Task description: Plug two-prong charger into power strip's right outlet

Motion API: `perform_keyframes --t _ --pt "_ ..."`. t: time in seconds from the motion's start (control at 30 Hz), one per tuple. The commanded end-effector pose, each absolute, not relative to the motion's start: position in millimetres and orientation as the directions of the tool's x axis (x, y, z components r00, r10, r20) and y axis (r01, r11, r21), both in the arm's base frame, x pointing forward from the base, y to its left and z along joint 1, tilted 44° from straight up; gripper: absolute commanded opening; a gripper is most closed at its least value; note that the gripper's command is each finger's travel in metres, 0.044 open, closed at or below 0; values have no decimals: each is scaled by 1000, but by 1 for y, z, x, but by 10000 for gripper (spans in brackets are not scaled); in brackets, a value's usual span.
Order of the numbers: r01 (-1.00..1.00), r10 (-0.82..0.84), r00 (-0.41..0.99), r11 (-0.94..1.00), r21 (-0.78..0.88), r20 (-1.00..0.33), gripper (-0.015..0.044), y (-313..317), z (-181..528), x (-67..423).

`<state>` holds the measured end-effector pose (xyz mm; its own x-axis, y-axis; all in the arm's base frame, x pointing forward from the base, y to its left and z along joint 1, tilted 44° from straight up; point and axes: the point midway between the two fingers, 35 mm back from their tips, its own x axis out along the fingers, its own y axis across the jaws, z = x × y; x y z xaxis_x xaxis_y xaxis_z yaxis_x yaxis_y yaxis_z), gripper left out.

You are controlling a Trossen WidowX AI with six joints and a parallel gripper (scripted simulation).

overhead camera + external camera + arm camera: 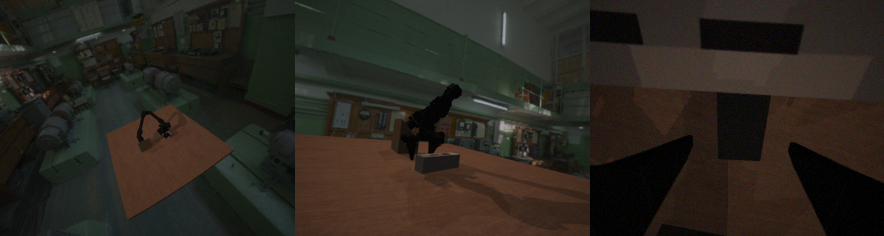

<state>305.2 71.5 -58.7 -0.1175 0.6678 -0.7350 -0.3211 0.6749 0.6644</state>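
The power strip (170,134) (441,163) (830,75) is a grey block with a paler top. Two dark slot-like outlets show on it in the wrist view, the right one (751,36) nearer the middle and the other cut by the left edge. A dark rectangular block (742,115), apparently the charger, is seen against the table beside the strip's near edge; its prongs cannot be made out. My black gripper (163,134) (420,152) (741,144) is open and empty, low beside the strip. Its fingers stand apart on either side of the dark block in the wrist view, without touching it.
A brown upright block (145,145) (396,137) stands on the wooden table (160,175) (357,195) near the arm's base. The strip partly hides one fingertip in the exterior view. Arm shadows fall across the table. The light is dim.
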Motion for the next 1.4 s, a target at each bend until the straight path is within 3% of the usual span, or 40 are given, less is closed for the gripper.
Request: perform_keyframes --t 0.0,1.03,1.1,1.3,1.37 --pt "-321 667 -125 673 666 -734 440 71 -61 297" --pt "-320 667 -126 673 667 -734 440 62 -67 265" --pt "-313 688 -62 674 669 -723 440 58 -61 273" --pt "-314 735 391 672 671 -554 440 18 -15 291" --pt "-320 731 434 671 669 -526 440 14 -8 291"
